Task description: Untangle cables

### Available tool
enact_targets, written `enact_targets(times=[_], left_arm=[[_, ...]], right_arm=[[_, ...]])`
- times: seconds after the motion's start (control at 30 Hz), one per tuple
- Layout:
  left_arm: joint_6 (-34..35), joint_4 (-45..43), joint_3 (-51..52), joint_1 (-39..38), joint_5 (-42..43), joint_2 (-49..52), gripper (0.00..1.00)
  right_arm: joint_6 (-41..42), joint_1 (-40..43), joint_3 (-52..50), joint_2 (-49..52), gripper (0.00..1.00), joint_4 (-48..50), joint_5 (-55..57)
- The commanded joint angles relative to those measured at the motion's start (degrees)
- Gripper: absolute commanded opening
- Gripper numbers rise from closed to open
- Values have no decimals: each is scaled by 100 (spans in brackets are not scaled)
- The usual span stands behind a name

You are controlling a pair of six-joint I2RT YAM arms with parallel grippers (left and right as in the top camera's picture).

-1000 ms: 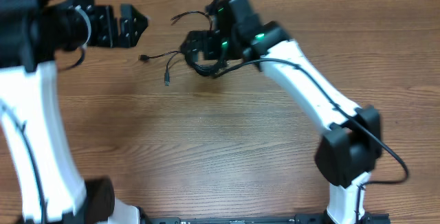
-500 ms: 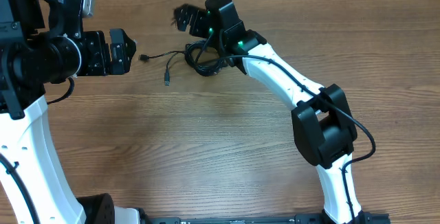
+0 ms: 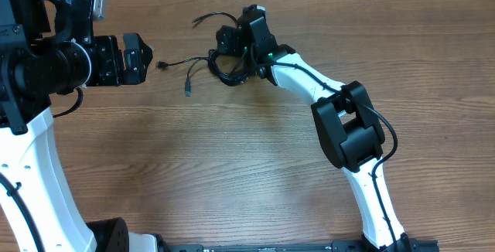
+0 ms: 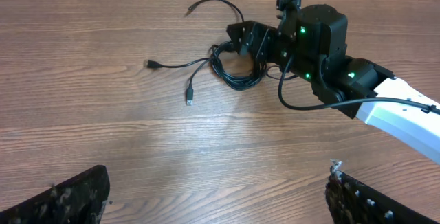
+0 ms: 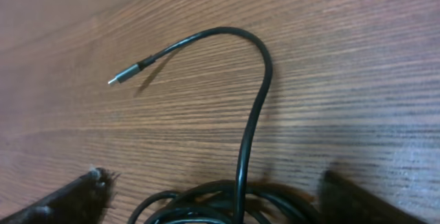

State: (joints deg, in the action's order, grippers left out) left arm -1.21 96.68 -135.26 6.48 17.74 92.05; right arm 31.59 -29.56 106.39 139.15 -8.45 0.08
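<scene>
Two open tools mark the grasping step: the right tool [image 5: 218, 203] straddles the cables [image 3: 226, 73], coiled on the table's [image 3: 232, 167] far side, and likely must next close on one strand; the left tool [image 3: 139, 57] hovers well apart.

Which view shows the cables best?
Left wrist view: the cables, coil and three loose plug ends, show large. Overhead shows them smaller; right wrist shows only one plug end and part of the coil.

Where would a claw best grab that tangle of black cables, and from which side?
Probably a loose tail of the cables, just behind its plug, from above on the left side: it lies flat and fairly straight on the table, apart from the coil that the open right claw straddles.
</scene>
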Motion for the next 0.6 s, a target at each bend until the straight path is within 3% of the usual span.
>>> enact_targets(times=[0.0,0.03,0.07,0.1,0.47,0.5,0.53,0.57], left_arm=[[-55,11,15,-13,-33,-22,100],[-55,11,15,-13,-33,-22,100],[-55,11,15,-13,-31,-22,100],[-52,11,15,-13,-31,-22,100],[-50,11,15,-13,17,-22,100],[-50,11,15,-13,33,-22,100],[-50,11,15,-13,35,-22,100],[-50,11,15,-13,35,-22,100]], right_arm=[[-636,7,48,90,72,-66,24],[-647,7,48,107,61,-105,28],[-660,7,48,111,13,-197,26],[-656,7,48,111,4,-293,20],[-660,7,50,-494,4,-1073,-737],[-658,7,50,-549,10,-1132,-870],[-656,-9,50,-564,45,-1137,-992],[-656,-35,50,-562,73,-1126,-1080]])
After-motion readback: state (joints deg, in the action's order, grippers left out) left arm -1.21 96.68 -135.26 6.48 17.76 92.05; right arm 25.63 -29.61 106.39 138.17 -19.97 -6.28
